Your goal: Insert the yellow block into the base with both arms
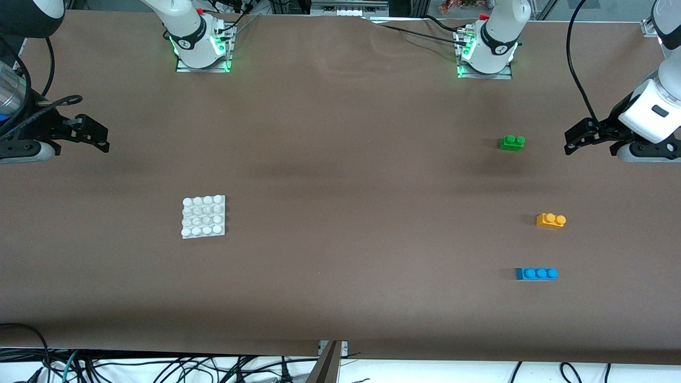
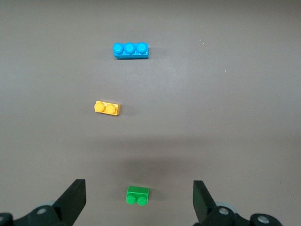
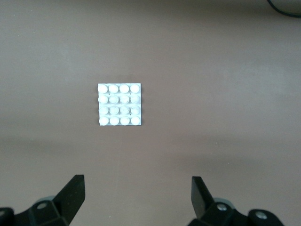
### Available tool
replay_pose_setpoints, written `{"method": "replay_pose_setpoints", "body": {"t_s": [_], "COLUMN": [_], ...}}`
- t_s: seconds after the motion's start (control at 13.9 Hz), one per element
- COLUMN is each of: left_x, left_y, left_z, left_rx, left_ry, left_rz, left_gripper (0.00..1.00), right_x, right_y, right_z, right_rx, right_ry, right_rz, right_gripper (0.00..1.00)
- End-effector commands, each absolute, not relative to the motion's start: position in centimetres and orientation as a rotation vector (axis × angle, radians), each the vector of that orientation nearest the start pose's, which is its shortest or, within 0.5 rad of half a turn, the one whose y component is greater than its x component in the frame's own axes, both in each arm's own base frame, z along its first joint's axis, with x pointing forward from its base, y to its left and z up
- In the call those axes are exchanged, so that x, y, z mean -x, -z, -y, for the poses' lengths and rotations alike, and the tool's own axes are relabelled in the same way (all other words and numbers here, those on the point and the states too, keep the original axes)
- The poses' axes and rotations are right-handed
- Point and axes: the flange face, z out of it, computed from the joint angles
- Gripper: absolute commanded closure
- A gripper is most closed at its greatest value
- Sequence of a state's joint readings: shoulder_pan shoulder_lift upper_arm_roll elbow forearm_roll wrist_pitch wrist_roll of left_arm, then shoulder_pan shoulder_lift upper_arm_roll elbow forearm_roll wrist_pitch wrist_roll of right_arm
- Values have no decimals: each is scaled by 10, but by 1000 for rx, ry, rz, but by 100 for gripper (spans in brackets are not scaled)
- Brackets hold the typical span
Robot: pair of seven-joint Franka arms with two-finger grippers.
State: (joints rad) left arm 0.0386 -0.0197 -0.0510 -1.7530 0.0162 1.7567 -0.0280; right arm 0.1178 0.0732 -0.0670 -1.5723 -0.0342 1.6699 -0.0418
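Here yellow block lay studs-up, untouched; green brick at twelve o'clock, blue brick at six. Base sat apart. Left gripper and right gripper both spread, empty.

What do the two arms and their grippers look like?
Both arms are white with dark grey joints. Their bases glow green and carry red buttons. The left gripper and right gripper are black with two fingers. Black cables run along each arm.
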Motion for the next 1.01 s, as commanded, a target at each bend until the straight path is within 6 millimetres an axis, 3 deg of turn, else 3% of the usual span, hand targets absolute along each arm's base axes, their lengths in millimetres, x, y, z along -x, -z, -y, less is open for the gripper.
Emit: {"method": "replay_pose_setpoints", "body": {"t_s": [0.0,0.72,0.93], "left_x": [-556,-556,-556], "left_y": [-573,-573,-573], "left_z": [7,7,7], "left_rx": [3136,3136,3136], "left_ry": [34,34,34], "left_rz": [21,21,21], "left_gripper": [0,0,0], "right_x": [-586,-586,-595], "right_y": [-596,-597,-590], "right_z": [-29,-31,-33], "right_rx": [3179,3184,3174], "right_ry": [55,65,93], "right_rz": [137,150,162], "right_gripper": [0,0,0]}}
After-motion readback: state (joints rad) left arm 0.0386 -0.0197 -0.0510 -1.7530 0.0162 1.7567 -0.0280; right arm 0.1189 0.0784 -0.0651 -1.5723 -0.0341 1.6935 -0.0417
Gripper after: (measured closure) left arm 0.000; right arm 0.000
